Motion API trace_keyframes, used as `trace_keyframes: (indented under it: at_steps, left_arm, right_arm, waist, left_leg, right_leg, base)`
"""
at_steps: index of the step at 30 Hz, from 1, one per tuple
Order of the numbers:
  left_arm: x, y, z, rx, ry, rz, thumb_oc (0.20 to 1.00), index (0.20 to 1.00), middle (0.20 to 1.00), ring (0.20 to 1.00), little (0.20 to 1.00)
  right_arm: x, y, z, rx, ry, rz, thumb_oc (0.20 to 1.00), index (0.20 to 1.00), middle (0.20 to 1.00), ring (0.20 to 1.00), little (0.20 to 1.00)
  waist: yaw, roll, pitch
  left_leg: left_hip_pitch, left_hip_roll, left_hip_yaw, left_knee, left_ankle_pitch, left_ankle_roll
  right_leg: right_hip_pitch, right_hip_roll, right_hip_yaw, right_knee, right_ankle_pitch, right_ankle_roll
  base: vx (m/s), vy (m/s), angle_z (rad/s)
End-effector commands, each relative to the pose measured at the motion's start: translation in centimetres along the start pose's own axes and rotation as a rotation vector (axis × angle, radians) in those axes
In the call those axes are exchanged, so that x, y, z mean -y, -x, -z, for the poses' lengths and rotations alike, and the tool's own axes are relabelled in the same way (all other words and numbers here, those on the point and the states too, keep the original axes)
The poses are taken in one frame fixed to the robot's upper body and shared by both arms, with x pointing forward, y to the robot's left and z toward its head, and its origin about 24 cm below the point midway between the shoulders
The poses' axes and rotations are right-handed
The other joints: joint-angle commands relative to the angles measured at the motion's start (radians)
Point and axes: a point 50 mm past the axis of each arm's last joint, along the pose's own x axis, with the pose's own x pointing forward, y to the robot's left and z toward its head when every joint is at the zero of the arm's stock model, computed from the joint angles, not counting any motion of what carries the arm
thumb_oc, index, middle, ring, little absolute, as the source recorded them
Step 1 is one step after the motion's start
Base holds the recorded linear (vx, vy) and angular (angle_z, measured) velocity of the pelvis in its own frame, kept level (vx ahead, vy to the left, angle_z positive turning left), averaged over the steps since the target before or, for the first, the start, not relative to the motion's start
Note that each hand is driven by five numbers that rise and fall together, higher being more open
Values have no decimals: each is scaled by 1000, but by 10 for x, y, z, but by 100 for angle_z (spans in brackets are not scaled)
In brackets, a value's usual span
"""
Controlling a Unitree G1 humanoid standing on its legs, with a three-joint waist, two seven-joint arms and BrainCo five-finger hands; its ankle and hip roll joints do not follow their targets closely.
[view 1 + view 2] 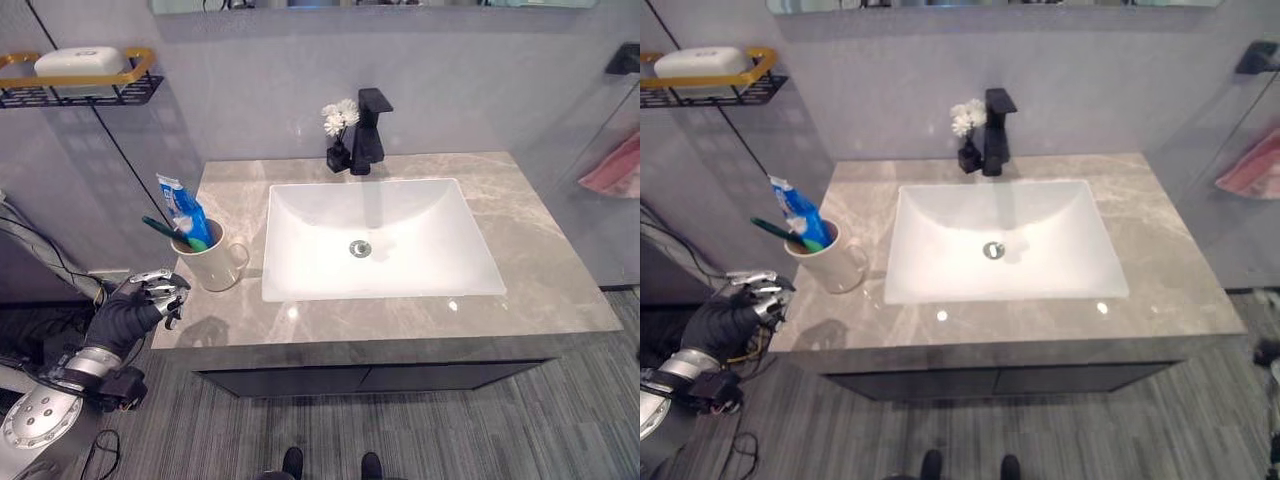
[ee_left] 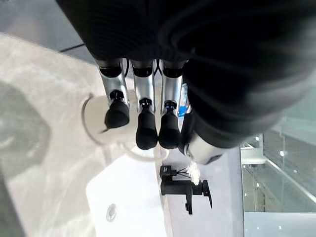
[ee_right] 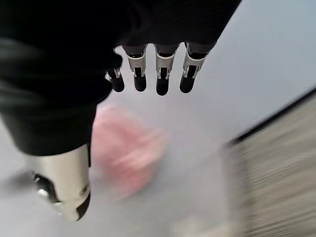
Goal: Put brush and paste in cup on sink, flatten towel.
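Note:
A cream cup [image 1: 215,263] stands on the grey counter [image 1: 540,270], left of the basin. In it lean a blue toothpaste tube [image 1: 184,213] and a green-handled toothbrush [image 1: 163,230]. My left hand [image 1: 140,305] hovers at the counter's front-left corner, just short of the cup, with relaxed fingers [image 2: 146,129] that hold nothing. A pink towel [image 1: 614,168] hangs by the wall at the far right. In the right wrist view my right hand [image 3: 148,74] is open with straight fingers, and the towel [image 3: 126,150] lies blurred beyond it.
The white basin [image 1: 380,240] fills the counter's middle, with a black faucet [image 1: 368,132] and a small vase of white flowers [image 1: 340,125] behind it. A wire shelf with a soap dish [image 1: 80,65] hangs at upper left. A person's shoes [image 1: 325,464] show at the floor.

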Motion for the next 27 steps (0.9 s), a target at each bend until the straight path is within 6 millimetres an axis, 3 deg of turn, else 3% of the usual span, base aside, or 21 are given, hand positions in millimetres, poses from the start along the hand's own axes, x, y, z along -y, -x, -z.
trace_keyframes:
  at_steps: [1, 2, 3, 5, 6, 7, 9, 10, 11, 12, 14, 16, 18, 27]
  left_arm:
    - [11, 2, -4, 34, 86, 74, 200, 200, 200, 200, 200]
    - [11, 2, -3, 34, 86, 74, 200, 200, 200, 200, 200]
    - [10, 2, 0, 21, 76, 78, 200, 200, 200, 200, 200]
    - [12, 3, 2, 19, 56, 89, 200, 200, 200, 200, 200]
    - [13, 4, 8, -7, 48, 98, 200, 200, 200, 200, 200]
    - [13, 3, 8, -7, 48, 98, 200, 200, 200, 200, 200]
    - [14, 4, 14, -36, 50, 120, 200, 200, 200, 200, 200]
    - [14, 3, 15, -39, 45, 124, 200, 200, 200, 200, 200]
    - [14, 4, 15, -39, 17, 128, 200, 200, 200, 200, 200]
    - [13, 3, 14, -26, -10, 130, 200, 200, 200, 200, 200]
    - [11, 3, 15, -36, -65, 150, 200, 200, 200, 200, 200]
    - [9, 5, 19, -56, -62, 145, 200, 200, 200, 200, 200]
    - [8, 7, 20, -55, -67, 128, 200, 200, 200, 200, 200]
    - [-3, 7, 29, -86, -138, 63, 200, 200, 200, 200, 200]
  right_arm:
    - [-16, 0, -9, 34, -28, -90, 1000, 1000, 1000, 1000, 1000]
    - [-16, 0, -9, 34, -28, -90, 1000, 1000, 1000, 1000, 1000]
    - [-19, 6, 18, -58, 18, -114, 1000, 1000, 1000, 1000, 1000]
    - [-24, 12, 39, -133, 38, -140, 1000, 1000, 1000, 1000, 1000]
    - [-30, 23, 65, -231, 76, -191, 1000, 1000, 1000, 1000, 1000]
    - [-30, 23, 64, -230, 76, -191, 1000, 1000, 1000, 1000, 1000]
    - [-41, 45, 104, -378, 168, -315, 1000, 1000, 1000, 1000, 1000]
    - [-40, 45, 105, -383, 149, -307, 1000, 1000, 1000, 1000, 1000]
    - [-54, 63, 124, -442, 222, -430, 1000, 1000, 1000, 1000, 1000]
    - [-61, 68, 126, -432, 238, -477, 1000, 1000, 1000, 1000, 1000]
    - [-80, 87, 136, -405, 448, -714, 1000, 1000, 1000, 1000, 1000]
    - [-85, 93, 141, -406, 516, -747, 1000, 1000, 1000, 1000, 1000]
    - [-100, 107, 144, -391, 492, -826, 1000, 1000, 1000, 1000, 1000]
    - [-129, 123, 134, -328, 414, -891, 1000, 1000, 1000, 1000, 1000]
  waist:
    - [5, -2, -37]
    - [5, -2, -37]
    - [4, 1, -35]
    - [5, 5, -32]
    - [4, 7, -28]
    - [3, 7, -28]
    - [5, 12, -24]
    - [5, 13, -23]
    - [8, 16, -23]
    - [9, 16, -19]
    - [12, 17, -11]
    - [14, 15, -17]
    - [18, 15, -15]
    - [29, -10, 26]
  left_leg:
    - [7, 49, 26, 1, -66, 10]
    - [7, 49, 26, 1, -66, 10]
    - [5, 49, 26, 1, -66, 9]
    - [3, 48, 25, 1, -65, 8]
    - [0, 47, 23, 1, -64, 7]
    - [0, 47, 23, 1, -64, 7]
    - [-5, 46, 21, 1, -61, 6]
    - [-7, 45, 19, 1, -61, 6]
    - [-11, 45, 17, 1, -59, 5]
    - [-15, 44, 17, 1, -57, 4]
    - [-17, 45, 16, 1, -57, 2]
    - [-23, 44, 13, 1, -55, 2]
    - [-23, 45, 12, 1, -58, 5]
    - [-55, 38, 10, 60, -80, 13]
  right_leg:
    - [-32, -35, -48, 0, -4, 55]
    - [-32, -35, -48, 0, -4, 55]
    - [-32, -35, -50, 0, -5, 55]
    - [-32, -36, -53, 0, -8, 55]
    - [-32, -37, -56, 0, -8, 55]
    - [-32, -37, -56, 0, -8, 55]
    - [-36, -37, -61, 0, -9, 54]
    - [-36, -38, -65, 0, -10, 54]
    - [-38, -39, -69, 0, -11, 53]
    - [-41, -39, -70, 0, -11, 53]
    - [-42, -39, -73, 0, -13, 51]
    - [-48, -40, -77, 0, -14, 51]
    - [-47, -38, -78, 0, -19, 49]
    - [-39, -40, -77, 0, -33, 33]
  base:
    - [0, 0, 0]
    - [0, 0, 0]
    - [0, 0, 0]
    - [0, 0, 0]
    - [1, -15, 4]
    - [-1, -12, 5]
    - [0, 0, 0]
    - [11, -12, 4]
    - [3, -9, 5]
    - [-2, -12, 6]
    - [-5, -12, 4]
    - [28, -17, 5]
    - [56, -24, 2]
    - [32, -13, 5]
